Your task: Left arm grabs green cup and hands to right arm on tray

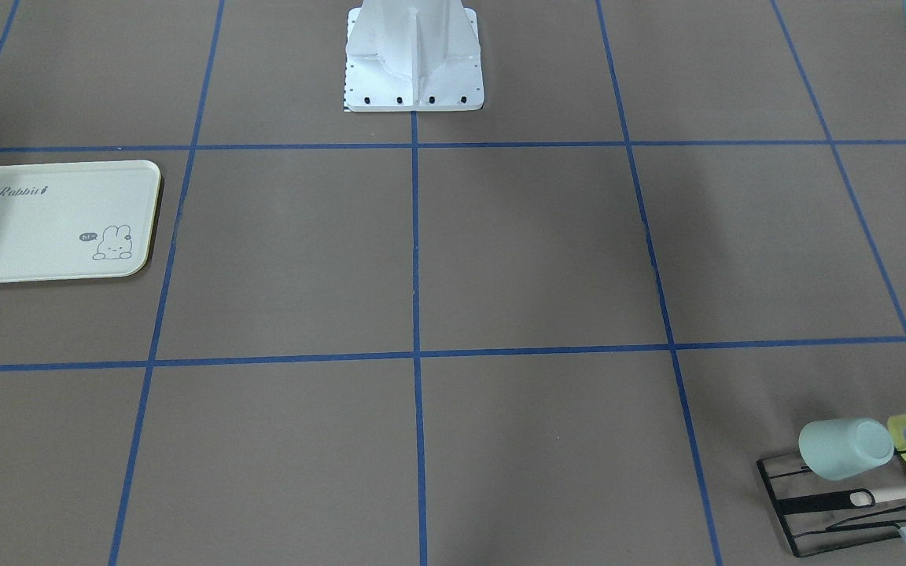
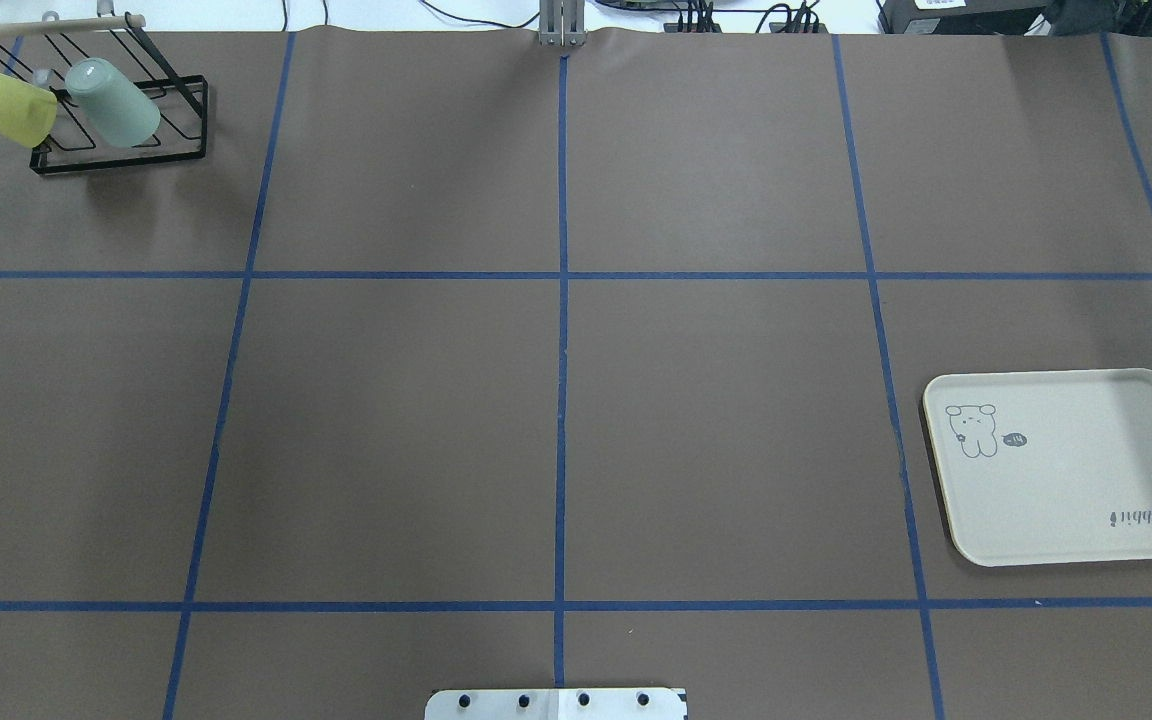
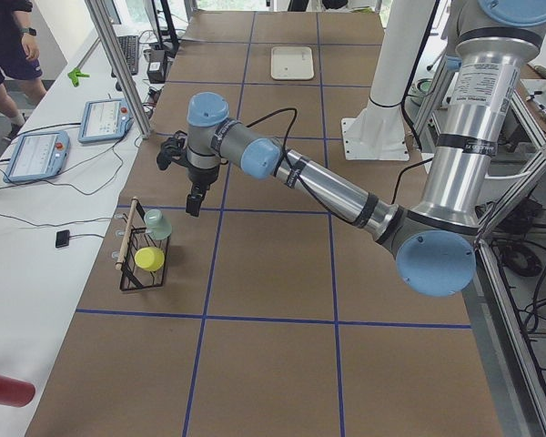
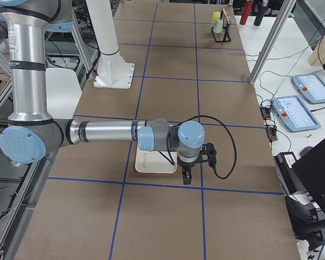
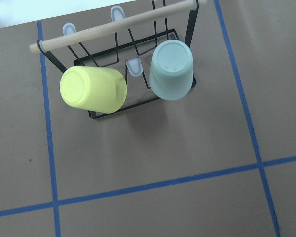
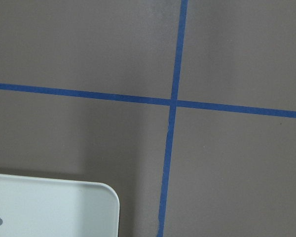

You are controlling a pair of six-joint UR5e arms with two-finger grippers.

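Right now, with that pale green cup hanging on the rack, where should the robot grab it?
Grip the green cup across its smooth side wall, near its closed bottom, which hangs tilted upward on the rack. Probably come from above on the side away from the yellow cup, then lift along the tilt.

The left arm reaches in from 3 o'clock over the desk. Its end effector points down, clear of the black wire rack at its 7 o'clock. On the rack, the green cup sits at 12 o'clock of the yellow cup. The tray lies far off at 12 o'clock.
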